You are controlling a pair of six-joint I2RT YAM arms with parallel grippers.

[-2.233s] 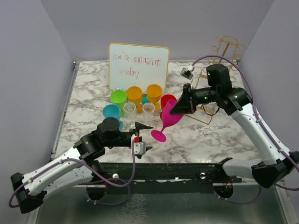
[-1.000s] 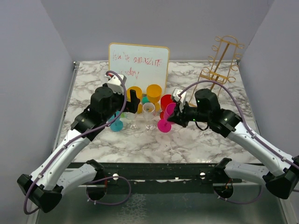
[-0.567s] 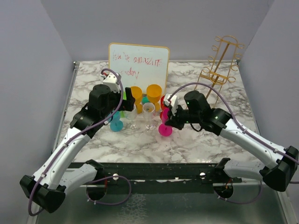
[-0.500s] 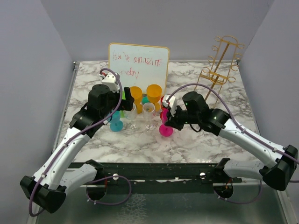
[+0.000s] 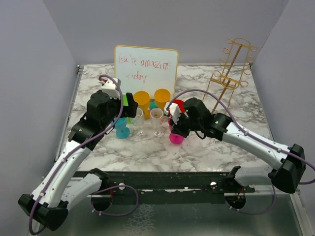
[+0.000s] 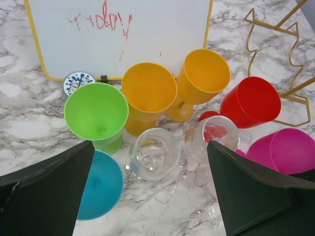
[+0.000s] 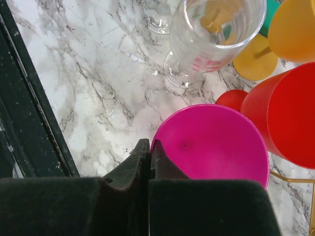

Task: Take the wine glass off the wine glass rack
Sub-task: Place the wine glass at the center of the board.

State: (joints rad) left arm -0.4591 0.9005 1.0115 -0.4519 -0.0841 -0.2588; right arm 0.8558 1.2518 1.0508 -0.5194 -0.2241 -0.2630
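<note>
1. The magenta wine glass (image 7: 211, 147) stands upright on the marble table (image 5: 221, 147), at the right end of a cluster of glasses near the table's centre. It is off the wine glass rack (image 5: 224, 81).
2. The rack is a gold wire stand at the far right corner of the table, well apart from the magenta glass. No glass hangs on the part in view.
3. The right gripper (image 7: 149, 147) is clenched on the near rim of the magenta bowl. One finger is outside the wall and the other reaches just inside it.
4. The red glass (image 6: 250, 101) stands just beside the magenta glass, on its far side.
5. Two clear glasses (image 6: 152, 153) (image 6: 211, 137) stand to the left of the magenta glass. Two orange glasses (image 6: 148, 91) (image 6: 204, 73) stand behind them.
6. The green glass (image 6: 96, 110) and the blue glass (image 6: 101, 184) form the left end of the cluster.
7. The left gripper (image 6: 150, 147) hangs above the cluster with its jaws spread wide, grasping nothing.
8. The whiteboard (image 5: 146, 66), yellow-framed with red handwriting, stands upright behind the glasses.
</note>
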